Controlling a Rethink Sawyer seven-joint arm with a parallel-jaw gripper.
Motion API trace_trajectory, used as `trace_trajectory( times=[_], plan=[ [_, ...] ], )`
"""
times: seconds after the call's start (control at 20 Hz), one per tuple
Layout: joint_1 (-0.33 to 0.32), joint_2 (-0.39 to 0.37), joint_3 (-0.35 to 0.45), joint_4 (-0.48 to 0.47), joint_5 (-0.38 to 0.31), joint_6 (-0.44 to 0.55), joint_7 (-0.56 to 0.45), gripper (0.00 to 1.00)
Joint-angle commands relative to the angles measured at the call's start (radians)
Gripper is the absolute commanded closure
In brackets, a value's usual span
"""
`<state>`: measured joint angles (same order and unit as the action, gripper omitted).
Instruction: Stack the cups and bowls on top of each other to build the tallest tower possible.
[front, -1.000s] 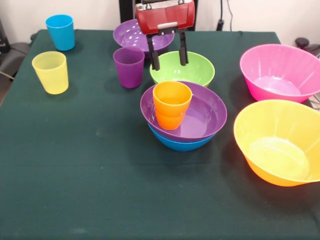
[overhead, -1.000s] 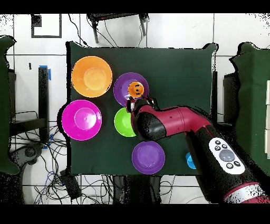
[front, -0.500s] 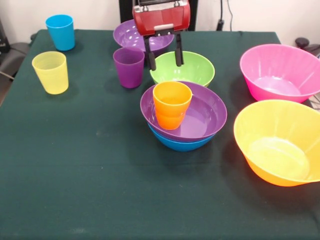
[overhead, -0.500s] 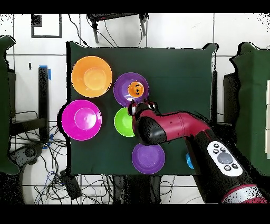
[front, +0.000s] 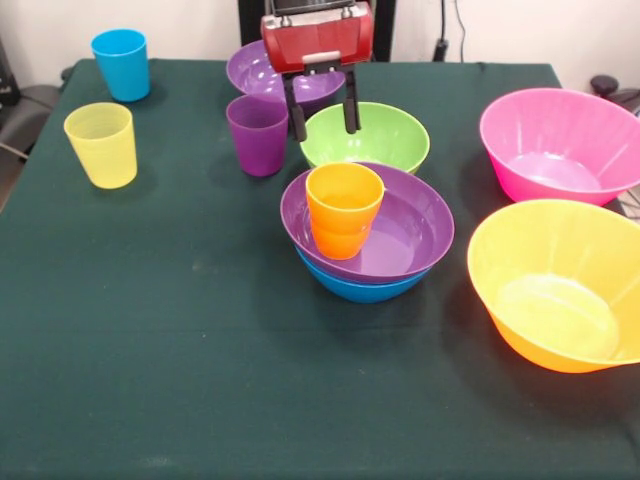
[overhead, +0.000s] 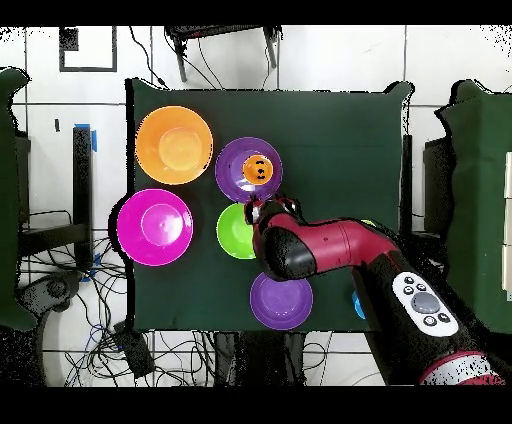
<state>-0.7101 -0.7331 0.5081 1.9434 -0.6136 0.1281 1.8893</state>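
The tower stands mid-table: an orange cup (front: 344, 210) sits upright inside a purple bowl (front: 412, 235) nested in a blue bowl (front: 362, 290). My gripper (front: 323, 128) hangs open and empty behind it, between the purple cup (front: 257, 133) and the green bowl (front: 385, 135), touching neither. A second purple bowl (front: 252, 68) lies behind the gripper. The blue cup (front: 121, 63) and yellow cup (front: 101, 144) stand at the far left. In the overhead view the arm (overhead: 320, 245) covers the purple cup, and the orange cup (overhead: 257, 169) shows in its purple bowl (overhead: 232, 165).
A large pink bowl (front: 560, 145) and a large orange bowl (front: 560, 285) stand open side up at the right edge. In the overhead view they are the pink bowl (overhead: 154, 226) and orange bowl (overhead: 174, 144) at the left.
The open gripper has come down a little and drawn back slightly toward the far purple bowl. Cups and bowls have not moved.
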Motion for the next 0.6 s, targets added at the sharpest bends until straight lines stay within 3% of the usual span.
trace_trajectory(
  times=[0.05, 0.6],
  plan=[
    [0.018, 0.074, -0.045, 0.048, -0.052, -0.050, 0.073, 0.00],
    [-0.009, 0.001, -0.008, 0.090, -0.024, 0.030, 0.038, 0.00]
  ],
)
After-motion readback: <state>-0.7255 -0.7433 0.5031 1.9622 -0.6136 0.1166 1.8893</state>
